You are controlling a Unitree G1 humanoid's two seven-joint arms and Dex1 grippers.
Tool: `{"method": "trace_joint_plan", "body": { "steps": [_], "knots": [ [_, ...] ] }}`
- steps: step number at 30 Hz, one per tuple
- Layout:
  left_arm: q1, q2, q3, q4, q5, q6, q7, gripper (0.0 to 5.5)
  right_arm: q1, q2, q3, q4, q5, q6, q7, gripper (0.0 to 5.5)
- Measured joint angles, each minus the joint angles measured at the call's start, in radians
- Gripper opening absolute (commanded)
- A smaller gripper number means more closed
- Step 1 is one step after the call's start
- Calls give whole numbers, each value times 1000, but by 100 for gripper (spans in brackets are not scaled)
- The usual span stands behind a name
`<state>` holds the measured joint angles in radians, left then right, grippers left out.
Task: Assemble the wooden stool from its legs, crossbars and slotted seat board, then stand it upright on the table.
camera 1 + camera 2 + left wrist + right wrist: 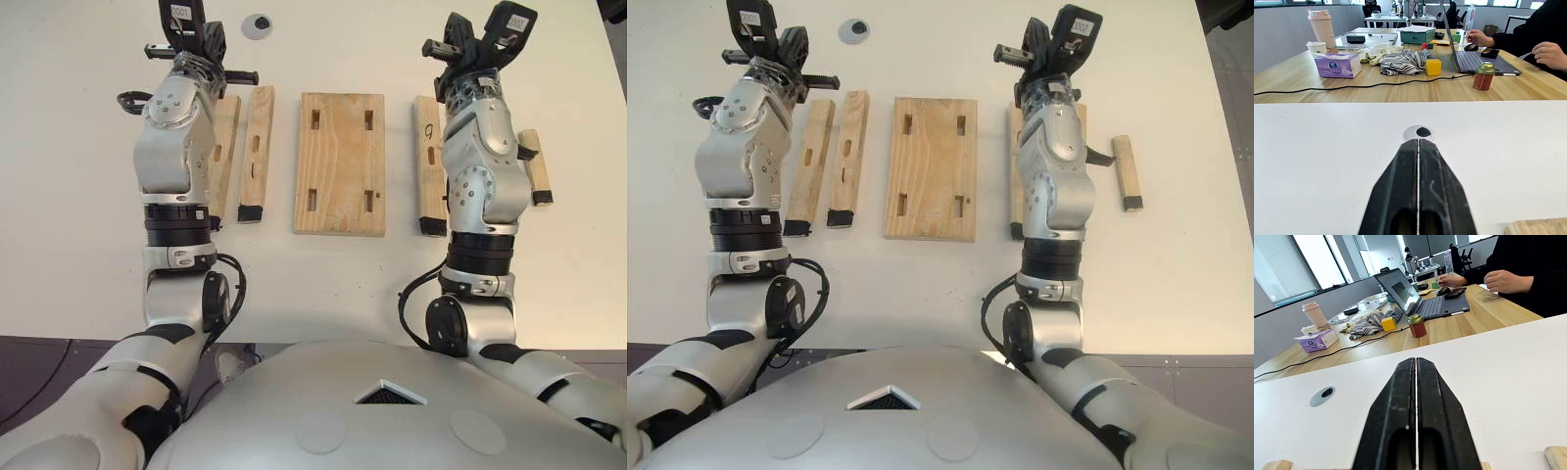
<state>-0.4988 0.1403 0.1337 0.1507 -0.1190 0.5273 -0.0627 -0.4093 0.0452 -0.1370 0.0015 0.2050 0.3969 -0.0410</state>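
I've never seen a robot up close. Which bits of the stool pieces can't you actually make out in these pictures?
- Head views: the right arm covers most of the wood beneath it; how many pieces lie there cannot be told.
- Left eye view: the left arm hides part of the outermost leg.
- Left wrist view: a wood corner is cut off by the picture's edge; which piece is unclear.

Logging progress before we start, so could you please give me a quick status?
Left gripper shut, empty. Right gripper shut, empty. Seat board flat, loose wooden pieces either side, nothing joined. Cable port beyond, apart from them.
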Motion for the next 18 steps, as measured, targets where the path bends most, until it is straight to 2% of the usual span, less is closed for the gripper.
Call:
{"method": "trace_joint_plan", "body": {
  "steps": [6, 12, 18],
  "knots": [
    [40, -35, 10, -10, 1, -19, 45, 0, 5, -20, 10, -2, 0, 17, 16, 2],
    [42, -40, -30, -29, 30, -80, 53, 0, 5, -22, 2, -4, 2, 30, 16, 2],
    [43, -43, 12, -25, 1, -87, 61, 0, 5, -25, -13, -3, 0, 31, 14, 2]
  ]
}}
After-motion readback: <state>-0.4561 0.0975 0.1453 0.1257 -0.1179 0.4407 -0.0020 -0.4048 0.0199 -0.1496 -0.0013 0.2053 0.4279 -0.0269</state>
